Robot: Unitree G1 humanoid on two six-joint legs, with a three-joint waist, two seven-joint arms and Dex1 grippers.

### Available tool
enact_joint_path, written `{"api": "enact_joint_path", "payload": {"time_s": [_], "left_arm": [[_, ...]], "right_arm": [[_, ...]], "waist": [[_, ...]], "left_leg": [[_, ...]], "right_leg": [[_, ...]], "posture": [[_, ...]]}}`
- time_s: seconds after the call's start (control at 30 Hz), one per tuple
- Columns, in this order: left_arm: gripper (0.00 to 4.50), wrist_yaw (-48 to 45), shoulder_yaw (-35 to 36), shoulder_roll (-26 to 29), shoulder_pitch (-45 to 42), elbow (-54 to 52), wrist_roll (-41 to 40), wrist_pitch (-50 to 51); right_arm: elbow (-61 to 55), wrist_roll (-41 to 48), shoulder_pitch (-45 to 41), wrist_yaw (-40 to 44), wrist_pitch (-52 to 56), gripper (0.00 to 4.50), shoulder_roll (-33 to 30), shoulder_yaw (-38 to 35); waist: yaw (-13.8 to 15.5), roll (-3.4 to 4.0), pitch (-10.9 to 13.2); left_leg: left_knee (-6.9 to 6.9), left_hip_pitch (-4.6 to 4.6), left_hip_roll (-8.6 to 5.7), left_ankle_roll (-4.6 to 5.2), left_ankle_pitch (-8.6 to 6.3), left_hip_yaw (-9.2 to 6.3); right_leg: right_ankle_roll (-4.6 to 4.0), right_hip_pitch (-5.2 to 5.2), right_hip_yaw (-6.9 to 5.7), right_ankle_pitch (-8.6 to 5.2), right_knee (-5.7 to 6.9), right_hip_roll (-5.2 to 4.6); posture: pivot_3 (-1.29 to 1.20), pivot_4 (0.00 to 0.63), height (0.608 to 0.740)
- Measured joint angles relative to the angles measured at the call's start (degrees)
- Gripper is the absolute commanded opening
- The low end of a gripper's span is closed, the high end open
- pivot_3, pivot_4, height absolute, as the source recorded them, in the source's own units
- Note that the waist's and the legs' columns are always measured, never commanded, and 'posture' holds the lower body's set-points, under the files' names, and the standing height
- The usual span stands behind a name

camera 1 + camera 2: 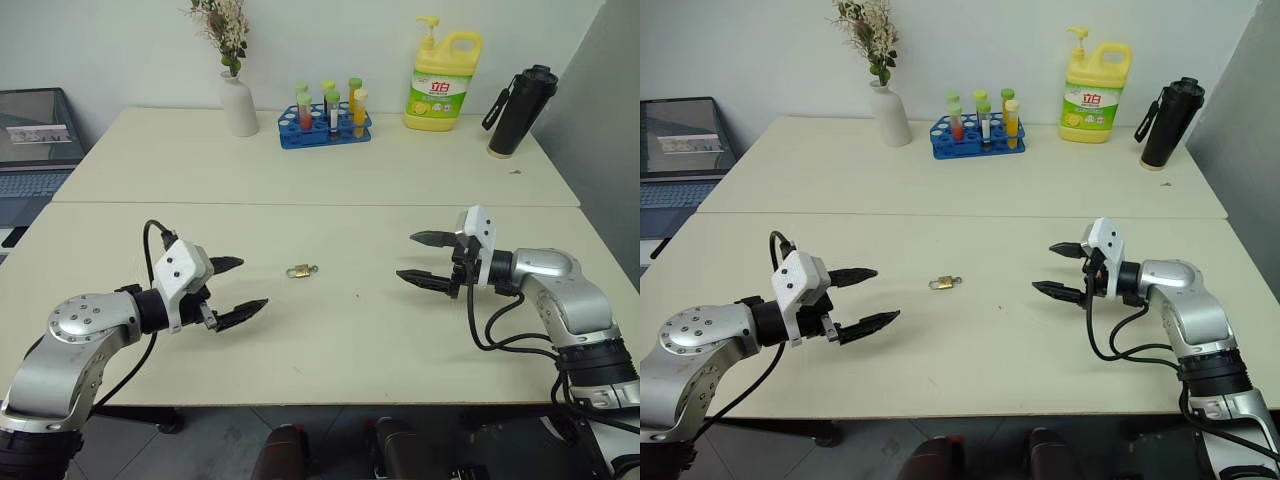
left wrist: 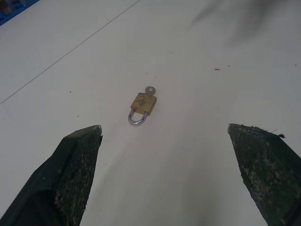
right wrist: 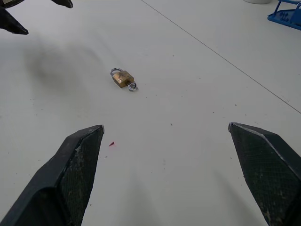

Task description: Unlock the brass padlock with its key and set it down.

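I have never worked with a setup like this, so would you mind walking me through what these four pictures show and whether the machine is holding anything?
It is a two-armed humanoid robot at a pale table. The two wide pictures come from cameras in its head, looking down over its arms. Its left gripper and right gripper both have their two black fingers spread open, and both are empty.

The two close pictures come from cameras on each wrist, looking out between that gripper's own fingers.

Between the grippers lies a small brass padlock with a key stuck in its body, flat on the table and untouched.

Along the far edge stand a white vase of flowers, a blue rack of tubes, a yellow soap bottle and a black flask. A laptop sits off to the left.
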Motion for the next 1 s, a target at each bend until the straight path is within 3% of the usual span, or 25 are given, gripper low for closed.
{"api": "enact_joint_path", "payload": {"time_s": [0.73,1.0], "left_arm": [[4.50,-0.11,-2.18,-2.82,-1.82,5.24,4.95,-5.15],[4.50,-4.57,-11.85,-6.38,-15.59,20.81,10.99,-10.70]], "right_arm": [[-4.44,0.69,1.64,0.72,4.00,4.45,0.66,1.28],[-14.54,3.51,1.59,-0.35,15.21,4.45,0.12,3.48]], "waist": [[0.03,0.00,0.00],[0.31,-0.01,0.00]], "left_leg": [[0.01,-0.01,0.00,0.00,0.00,-0.03],[0.09,-0.05,-0.06,0.00,0.00,-0.07]], "right_leg": [[-0.02,0.00,-0.02,0.01,0.01,0.00],[-0.02,0.03,-0.06,0.02,0.01,0.29]], "posture": [[0.00,0.150,0.740],[0.00,0.150,0.740]]}}
